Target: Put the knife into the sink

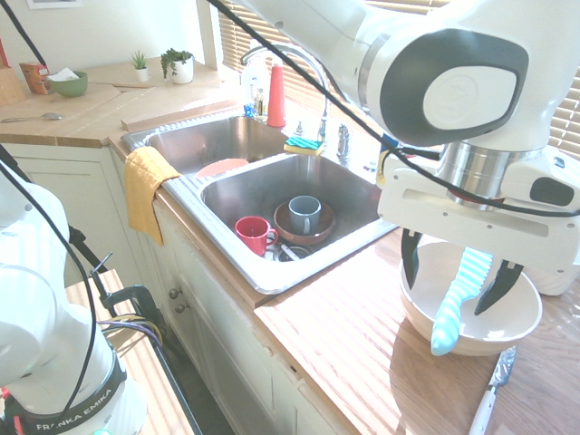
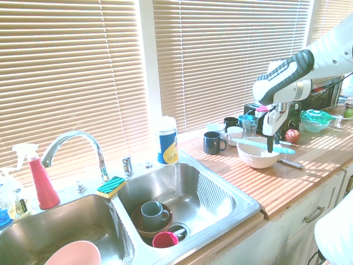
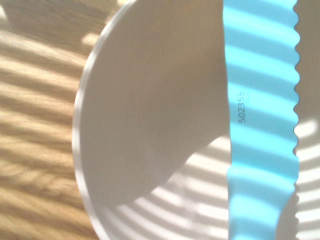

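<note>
Your gripper [image 1: 453,272] hangs over the white bowl [image 1: 471,308], its dark fingers spread apart on either side of the turquoise knife [image 1: 460,294] without closing on it. The knife lies directly beneath and between the fingers, resting across the bowl with one end poking out over the rim on the side toward the counter's front edge. In the wrist view the knife [image 3: 260,120] shows a scalloped edge and small print on its face, with the bowl [image 3: 150,125] behind it. The sink [image 1: 272,190] sits well away from your gripper, across the wooden counter [image 1: 344,353], with a red mug [image 1: 254,234] and a grey mug [image 1: 304,214] inside its nearer basin. A slim table knife [image 1: 491,390] lies on the counter just beside the bowl.
</note>
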{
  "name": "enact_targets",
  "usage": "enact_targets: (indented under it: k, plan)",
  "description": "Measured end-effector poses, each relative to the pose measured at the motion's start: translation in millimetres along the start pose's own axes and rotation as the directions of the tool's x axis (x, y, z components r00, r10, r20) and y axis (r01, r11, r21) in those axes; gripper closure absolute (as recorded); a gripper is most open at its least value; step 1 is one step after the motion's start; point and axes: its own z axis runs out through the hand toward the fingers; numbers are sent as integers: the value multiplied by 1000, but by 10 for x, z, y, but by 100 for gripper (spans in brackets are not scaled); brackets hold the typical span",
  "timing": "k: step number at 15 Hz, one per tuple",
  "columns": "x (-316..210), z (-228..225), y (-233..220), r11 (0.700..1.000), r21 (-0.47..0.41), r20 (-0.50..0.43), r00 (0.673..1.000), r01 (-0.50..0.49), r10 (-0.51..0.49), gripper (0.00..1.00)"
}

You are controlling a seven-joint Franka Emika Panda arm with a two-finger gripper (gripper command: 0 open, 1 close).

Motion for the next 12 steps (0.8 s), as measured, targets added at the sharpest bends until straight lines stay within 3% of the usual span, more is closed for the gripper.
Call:
enact_targets:
  k: [12]
  plan:
    - [126,146,-27,998,30,-3,998,-61,62,100]
